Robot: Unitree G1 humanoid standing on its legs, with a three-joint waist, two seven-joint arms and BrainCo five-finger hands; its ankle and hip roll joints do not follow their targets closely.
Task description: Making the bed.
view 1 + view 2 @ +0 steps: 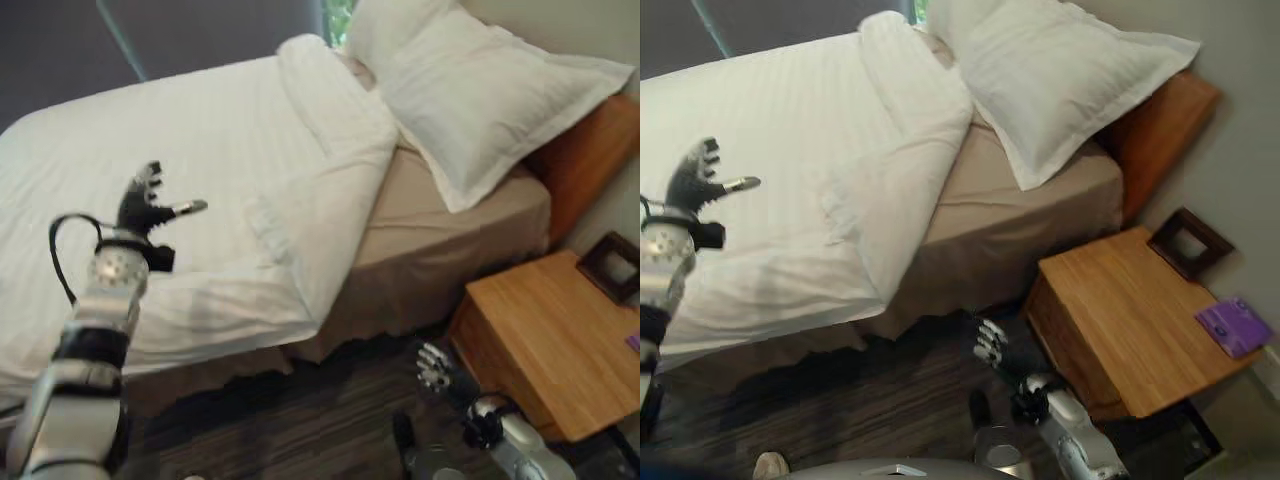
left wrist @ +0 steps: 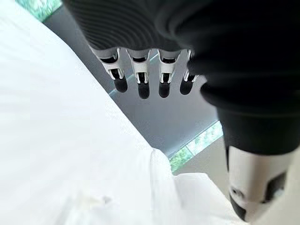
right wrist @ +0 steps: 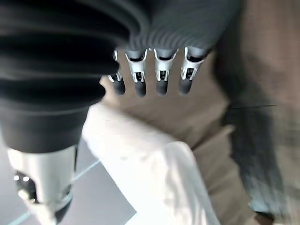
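Note:
A white duvet (image 1: pixel 200 170) covers most of the bed, its upper edge folded back in a thick roll (image 1: pixel 330 110). Beyond the fold the beige sheet (image 1: pixel 440 225) lies bare. A large white pillow (image 1: pixel 480 90) leans against the wooden headboard (image 1: pixel 590 150). My left hand (image 1: pixel 145 205) hovers over the near edge of the duvet, open, fingers spread and holding nothing. My right hand (image 1: pixel 440 370) hangs low beside the bed above the dark floor, open and empty. In the left wrist view the fingers (image 2: pixel 143 79) are straight above the duvet (image 2: pixel 61 154).
A wooden nightstand (image 1: pixel 1130 320) stands at the right of the bed, with a dark picture frame (image 1: pixel 1188 242) and a purple item (image 1: pixel 1234 326) on it. A dark wood floor (image 1: pixel 300 420) runs along the bed's near side.

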